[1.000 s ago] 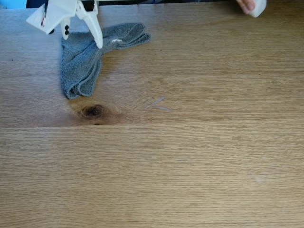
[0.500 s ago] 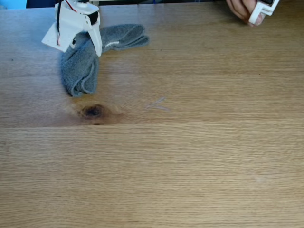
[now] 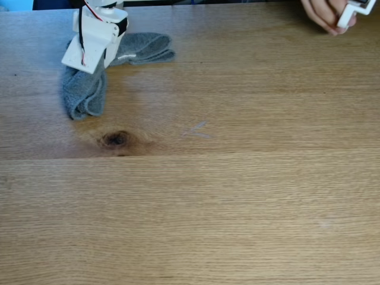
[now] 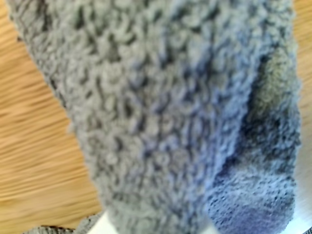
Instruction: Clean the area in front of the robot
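Shifted leftward since a second ago: cloth (image 3: 83, 95), now nearer the far-left corner; cloth's lower fold drawn up and away from the knot (image 3: 116, 139).
Item, robot: white arm, far left in the fixed view, bent down over the cloth, likely to drag it as a wipe.
Item, gripper (image 3: 98, 65): buried in cloth; spread or pinching, cannot tell.
Item, cloth (image 4: 161, 112): grey terry, pressed close to the wrist camera.
Item, table (image 3: 237, 196): oak planks; bare near and right.
Item, hand (image 3: 323, 12): far right, holding a white part.
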